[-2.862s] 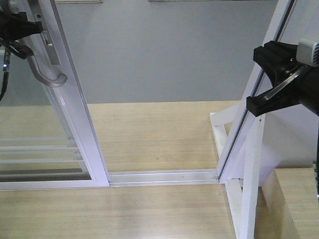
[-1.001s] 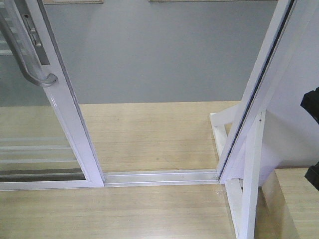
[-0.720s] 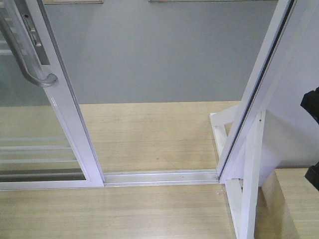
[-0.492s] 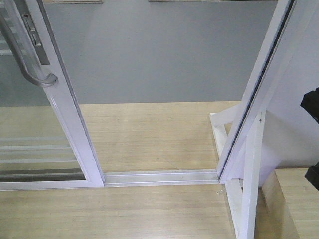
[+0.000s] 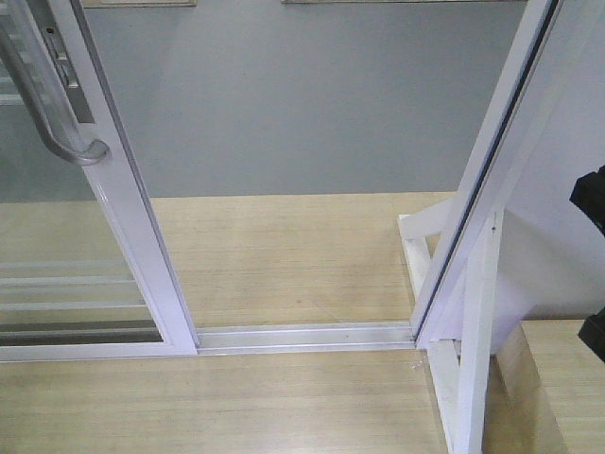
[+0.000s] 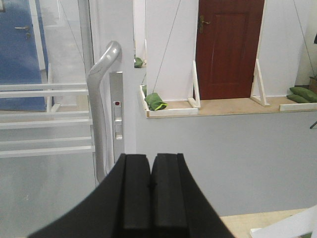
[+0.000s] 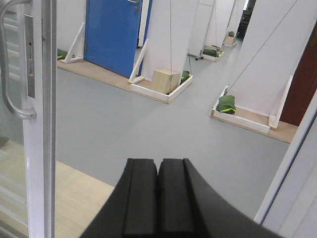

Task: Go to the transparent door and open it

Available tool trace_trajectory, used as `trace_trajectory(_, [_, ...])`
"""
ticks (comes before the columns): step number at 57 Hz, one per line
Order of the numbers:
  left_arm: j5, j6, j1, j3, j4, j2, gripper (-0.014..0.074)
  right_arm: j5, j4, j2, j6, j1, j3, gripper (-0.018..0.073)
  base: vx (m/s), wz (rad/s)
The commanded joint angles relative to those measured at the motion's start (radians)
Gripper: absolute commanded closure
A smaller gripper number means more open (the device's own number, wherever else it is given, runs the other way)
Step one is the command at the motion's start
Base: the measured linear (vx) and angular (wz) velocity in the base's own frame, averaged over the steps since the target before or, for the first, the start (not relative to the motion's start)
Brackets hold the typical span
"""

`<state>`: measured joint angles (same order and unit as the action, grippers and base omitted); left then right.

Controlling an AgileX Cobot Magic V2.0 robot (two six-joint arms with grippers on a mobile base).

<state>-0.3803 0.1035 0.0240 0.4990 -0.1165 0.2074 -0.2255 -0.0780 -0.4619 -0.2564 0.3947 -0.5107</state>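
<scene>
The transparent door (image 5: 132,219) stands slid to the left, with thin white bars low across its glass and a curved grey handle (image 5: 52,109) on its right edge. A wide gap lies between it and the white jamb (image 5: 482,189). In the left wrist view my left gripper (image 6: 150,159) is shut and empty, a little back from the handle (image 6: 101,99), which stands up and to its left. In the right wrist view my right gripper (image 7: 158,163) is shut and empty, to the right of the door's edge (image 7: 37,124) and handle (image 7: 10,74). Only a black piece of the right arm (image 5: 593,197) shows in the front view.
A white floor track (image 5: 302,336) crosses the wooden floor between door and jamb. A white brace frame (image 5: 468,378) stands at the jamb's foot. Beyond the opening is grey floor, with white panels on wooden bases, green bags (image 7: 227,104), a blue door (image 7: 111,29) and a red door (image 6: 228,47).
Since 2.9 s ago the door has slid a little further left. The left gripper has left the handle and the front view; the right has drawn back to the right edge. Only the left gripper moved in the last second.
</scene>
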Motion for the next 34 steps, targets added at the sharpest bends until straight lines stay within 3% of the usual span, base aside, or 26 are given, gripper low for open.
trace_trajectory(1, [0.086,-0.012,0.007,-0.001,-0.006,0.010,0.0603,0.080,0.002,-0.004,-0.004,-0.002,-0.031,0.0565,0.00,0.00])
trace_trajectory(24, [0.347,-0.014,0.004,-0.507,-0.039,-0.232,0.0603,0.080,0.002,-0.003,-0.004,-0.002,-0.031,0.0565,0.00,0.00])
trace_trajectory(28, [0.280,0.004,0.003,-0.505,-0.006,-0.234,0.0603,0.079,0.002,-0.003,-0.004,-0.002,-0.031,0.0565,0.00,0.00])
trace_trajectory(34, [0.298,0.003,0.003,-0.504,0.007,-0.234,0.0603,0.081,0.002,-0.003,-0.004,-0.002,-0.031,0.0565,0.00,0.00])
